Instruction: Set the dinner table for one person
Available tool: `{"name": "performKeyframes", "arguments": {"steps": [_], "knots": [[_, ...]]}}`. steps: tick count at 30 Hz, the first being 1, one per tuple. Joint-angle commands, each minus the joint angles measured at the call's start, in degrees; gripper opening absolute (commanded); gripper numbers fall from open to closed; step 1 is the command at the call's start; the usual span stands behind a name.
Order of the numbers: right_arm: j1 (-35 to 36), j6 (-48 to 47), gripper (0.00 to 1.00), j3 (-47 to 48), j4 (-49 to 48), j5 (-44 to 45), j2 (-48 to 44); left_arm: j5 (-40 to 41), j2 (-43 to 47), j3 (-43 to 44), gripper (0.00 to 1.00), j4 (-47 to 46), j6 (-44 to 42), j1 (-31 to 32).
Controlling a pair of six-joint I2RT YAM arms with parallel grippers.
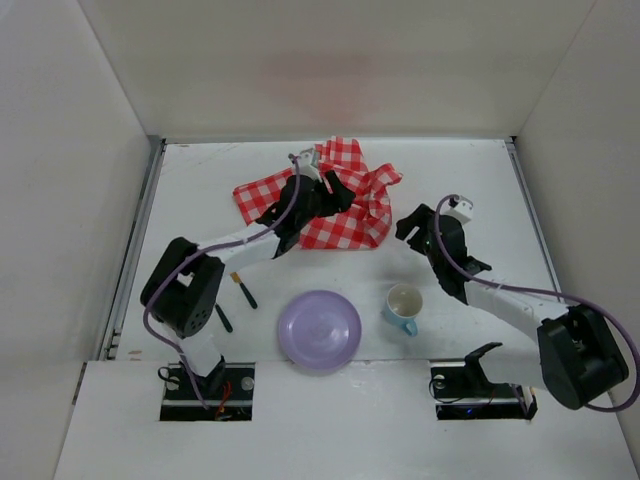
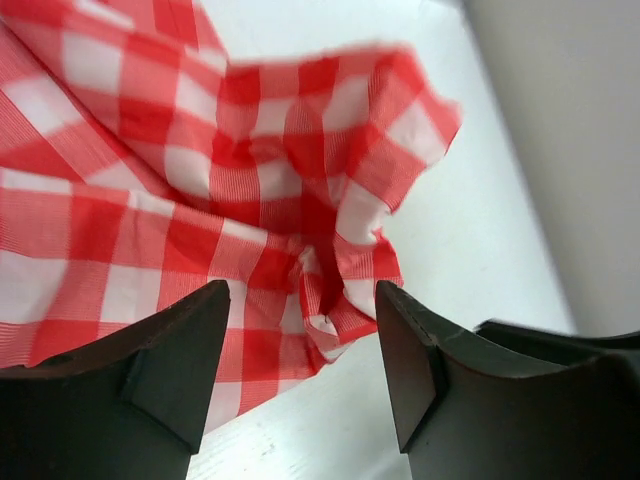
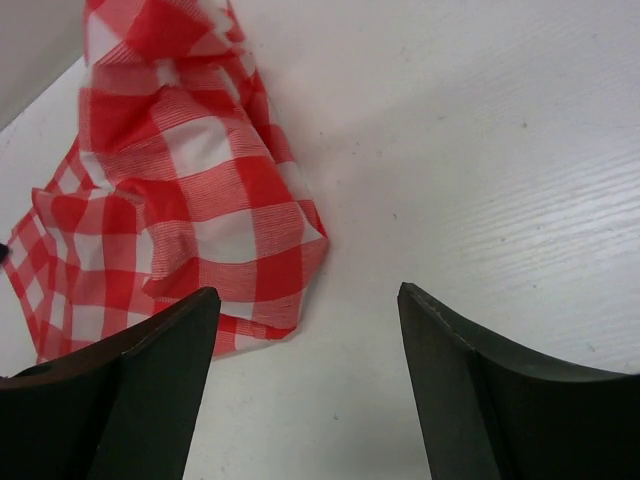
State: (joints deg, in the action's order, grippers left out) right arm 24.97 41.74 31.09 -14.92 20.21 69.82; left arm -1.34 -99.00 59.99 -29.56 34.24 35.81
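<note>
A crumpled red-checked cloth (image 1: 345, 215) lies at the back middle of the white dinner table (image 1: 480, 180). My left gripper (image 1: 343, 193) is open and empty, well above the cloth. In the left wrist view the bunched cloth corner (image 2: 310, 260) lies just ahead between the open jaws (image 2: 302, 345). My right gripper (image 1: 411, 226) is open and empty, just right of the cloth. In the right wrist view the cloth's edge (image 3: 200, 210) lies ahead to the left of the gripper (image 3: 305, 335), with bare table between the fingers.
A lilac plate (image 1: 319, 329) sits at the near middle. A light blue cup (image 1: 404, 307) stands to its right. Two dark utensils (image 1: 243, 290) (image 1: 223, 318) lie at the near left. White walls enclose the table on three sides.
</note>
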Motion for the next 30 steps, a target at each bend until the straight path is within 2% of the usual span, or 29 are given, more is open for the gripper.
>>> {"name": "performKeyframes", "arguments": {"steps": [1,4,8,13,18,24,27,29,30], "knots": [[1.8,-3.2,0.79,6.2,-0.6,-1.4,1.6,-1.0,4.3,-2.9,0.58,-2.2,6.6,-4.6],[2.8,-5.4,0.84,10.2,2.2,-0.8,3.3,0.5,2.7,-3.4,0.59,-0.6,8.1,-8.9],[2.0,-5.5,0.88,18.3,7.7,-0.4,8.4,1.7,-2.7,1.6,0.59,6.3,6.8,-13.9],[0.3,-7.6,0.92,28.4,13.4,-1.6,15.5,2.8,-5.1,4.7,0.62,8.4,5.0,-15.3],[-2.1,-8.3,0.90,38.4,21.1,-2.9,24.6,0.7,-8.2,9.2,0.66,11.6,1.6,-14.9],[-5.8,-7.2,0.84,42.2,24.1,-3.4,29.7,7.4,-11.1,14.4,0.66,17.1,-3.4,-14.5],[-8.2,-5.7,0.66,42.7,23.6,-7.6,31.4,8.5,-14.5,19.6,0.66,21.5,-5.7,-14.2],[-10.1,-4.8,0.47,42.6,22.6,-10.0,32.0,8.7,-16.7,22.5,0.66,24.3,-7.1,-14.0],[-11.4,-3.9,0.34,41.9,21.7,-10.4,32.0,9.2,-18.0,23.8,0.65,25.6,-7.9,-13.8]]}}
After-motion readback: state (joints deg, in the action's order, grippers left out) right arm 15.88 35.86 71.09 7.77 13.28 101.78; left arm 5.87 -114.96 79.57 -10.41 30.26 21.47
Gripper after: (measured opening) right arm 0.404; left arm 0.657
